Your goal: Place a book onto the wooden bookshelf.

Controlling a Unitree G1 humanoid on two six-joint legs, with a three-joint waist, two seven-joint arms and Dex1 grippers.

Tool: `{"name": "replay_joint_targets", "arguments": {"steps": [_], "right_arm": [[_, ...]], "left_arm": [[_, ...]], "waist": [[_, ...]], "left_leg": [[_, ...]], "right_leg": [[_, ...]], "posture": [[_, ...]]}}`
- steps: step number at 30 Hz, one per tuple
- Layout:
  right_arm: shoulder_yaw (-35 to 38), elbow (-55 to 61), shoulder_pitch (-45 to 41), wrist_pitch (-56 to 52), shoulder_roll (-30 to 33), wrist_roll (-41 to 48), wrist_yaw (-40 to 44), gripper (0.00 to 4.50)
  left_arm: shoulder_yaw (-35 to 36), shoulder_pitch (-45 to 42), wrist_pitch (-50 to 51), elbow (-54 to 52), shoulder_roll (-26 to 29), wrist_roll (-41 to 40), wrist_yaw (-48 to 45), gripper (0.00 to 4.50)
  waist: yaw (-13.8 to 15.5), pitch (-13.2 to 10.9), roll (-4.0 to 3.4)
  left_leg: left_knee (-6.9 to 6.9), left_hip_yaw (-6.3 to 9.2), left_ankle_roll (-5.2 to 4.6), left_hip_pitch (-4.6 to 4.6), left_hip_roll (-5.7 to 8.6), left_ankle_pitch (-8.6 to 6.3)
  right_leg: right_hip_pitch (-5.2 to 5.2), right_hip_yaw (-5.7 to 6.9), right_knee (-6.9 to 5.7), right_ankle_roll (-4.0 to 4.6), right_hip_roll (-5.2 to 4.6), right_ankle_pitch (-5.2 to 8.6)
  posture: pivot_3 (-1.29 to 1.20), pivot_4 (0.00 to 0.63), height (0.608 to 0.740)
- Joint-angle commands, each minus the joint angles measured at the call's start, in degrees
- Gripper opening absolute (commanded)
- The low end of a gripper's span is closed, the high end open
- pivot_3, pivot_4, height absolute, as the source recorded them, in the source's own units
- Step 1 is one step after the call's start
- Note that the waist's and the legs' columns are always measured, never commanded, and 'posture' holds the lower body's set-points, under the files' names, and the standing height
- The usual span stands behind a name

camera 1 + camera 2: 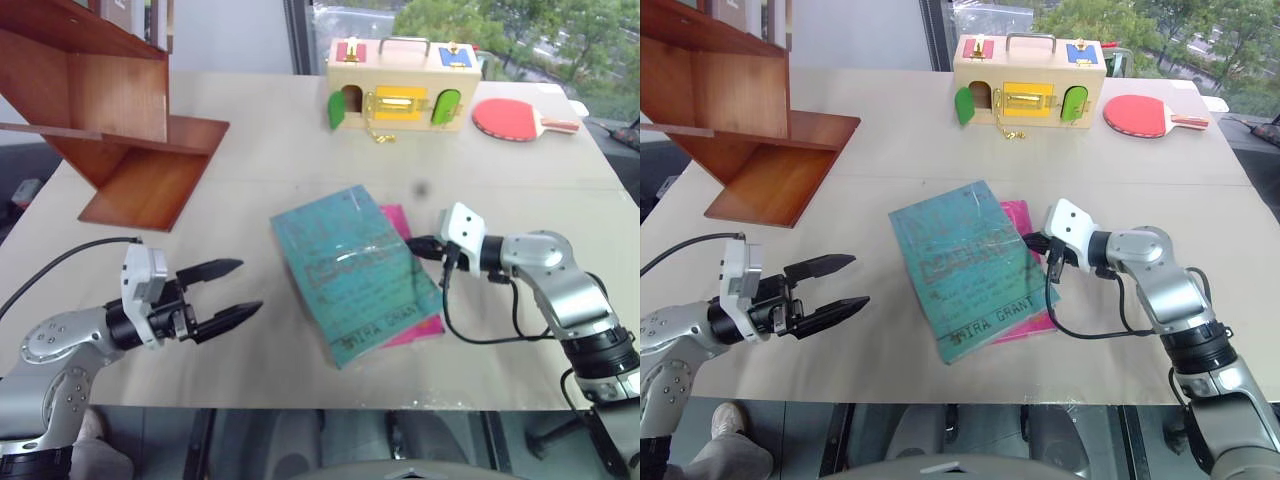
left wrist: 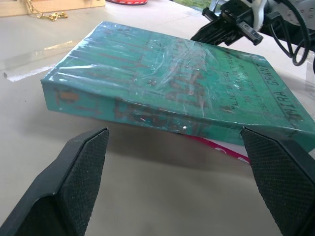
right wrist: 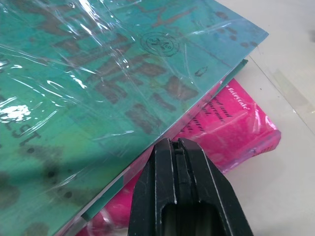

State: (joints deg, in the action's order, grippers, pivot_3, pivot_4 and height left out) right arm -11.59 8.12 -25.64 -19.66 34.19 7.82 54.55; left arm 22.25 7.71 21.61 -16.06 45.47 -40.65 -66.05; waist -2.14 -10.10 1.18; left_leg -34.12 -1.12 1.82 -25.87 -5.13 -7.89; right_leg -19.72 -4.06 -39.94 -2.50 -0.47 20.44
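A pale beige tabletop (image 1: 300,150) fills the scene, with faint seams crossing it and strips of clear tape on its surface near the books. Beyond its far edge stands a window (image 1: 460,25) giving onto green trees.

The teal-green book (image 1: 350,272) lies flat near the middle of the tabletop, its glossy wrapped cover face up and set at a slant, resting on top of a smaller magenta-pink book (image 1: 415,325) whose edges stick out on the right and near sides.

The reddish-brown wooden bookshelf (image 1: 110,120) stands on the far left corner of the tabletop, its tilted boards forming angled compartments, well apart from the books.

At the far edge sits a pale wooden box (image 1: 402,85) with coloured doors, a handle on top and a small brass chain hanging in front. Just to its right lies a red table-tennis paddle (image 1: 515,120).

The left gripper (image 1: 230,292) hovers over the near left of the tabletop, its black fingers (image 1: 212,270) spread wide and aimed at the teal book's spine, short of touching it. The right gripper (image 3: 177,147) points at the books from the right, its fingers pressed together with nothing between them, the tips at the edge where the teal cover overlaps the pink book.
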Motion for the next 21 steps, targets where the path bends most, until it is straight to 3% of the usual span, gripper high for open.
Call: {"name": "replay_joint_targets", "arguments": {"steps": [1,2,5,11,13,16,21], "right_arm": [[7.4,5.1,3.9,0.4,3.5,2.0,-1.3,0.04],[9.2,6.0,5.3,0.7,4.8,2.8,-0.8,0.04],[15.5,10.0,10.1,-1.7,6.3,7.9,-1.0,0.82],[32.5,26.1,27.1,-8.3,10.1,22.6,1.4,3.70],[36.1,31.9,30.0,-10.5,10.1,28.6,0.7,4.42],[38.3,38.8,32.8,-11.8,10.6,33.8,-0.7,4.42],[36.1,44.5,34.4,-11.3,10.8,34.1,-4.3,4.42]], "left_arm": [[-1.0,-0.4,2.1,-0.7,0.5,-0.4,0.8,4.50],[-1.4,-0.7,2.8,-0.9,0.3,-0.6,1.3,4.50],[-2.5,-1.3,5.6,-0.8,0.0,-0.8,3.5,4.50],[-4.5,-7.6,27.0,1.7,0.9,-11.5,11.2,4.50],[-4.9,-10.7,35.2,3.9,0.3,-16.2,14.3,4.50],[-4.3,-14.6,45.6,7.7,-2.3,-22.7,19.8,4.50],[-3.5,-19.9,58.4,15.0,-10.7,-31.3,31.6,4.50]], "waist": [[0.2,0.0,0.00],[0.4,0.0,0.00],[1.2,0.0,0.01],[1.4,0.0,-0.03],[1.4,0.0,-0.02],[0.6,0.0,0.04],[0.5,0.1,0.17]], "left_leg": [[0.00,0.00,0.00,0.00,0.00,0.00],[0.00,0.01,0.00,-0.01,0.02,0.00],[-0.03,-0.01,-0.06,-0.05,0.05,-0.04],[-0.03,0.05,-0.05,-0.04,0.01,-0.04],[-0.07,0.07,-0.05,-0.02,0.02,-0.03],[-0.15,0.13,-0.05,0.11,0.00,-0.03],[-0.20,0.20,-0.05,0.12,0.08,-0.03]], "right_leg": [[0.00,0.00,0.00,0.00,0.00,0.00],[0.00,0.01,0.01,0.00,-0.02,0.00],[0.01,0.02,0.06,-0.01,-0.07,0.00],[0.05,0.03,0.03,-0.02,0.01,0.01],[0.09,0.04,0.00,-0.03,0.00,0.01],[0.20,0.03,-0.05,-0.05,0.05,0.01],[0.29,0.10,-0.03,-0.06,-0.03,0.01]], "posture": [[0.00,0.150,0.740],[0.00,0.150,0.740],[0.00,0.150,0.740],[0.00,0.150,0.740],[0.00,0.150,0.740],[0.00,0.150,0.740],[0.00,0.150,0.740]]}}
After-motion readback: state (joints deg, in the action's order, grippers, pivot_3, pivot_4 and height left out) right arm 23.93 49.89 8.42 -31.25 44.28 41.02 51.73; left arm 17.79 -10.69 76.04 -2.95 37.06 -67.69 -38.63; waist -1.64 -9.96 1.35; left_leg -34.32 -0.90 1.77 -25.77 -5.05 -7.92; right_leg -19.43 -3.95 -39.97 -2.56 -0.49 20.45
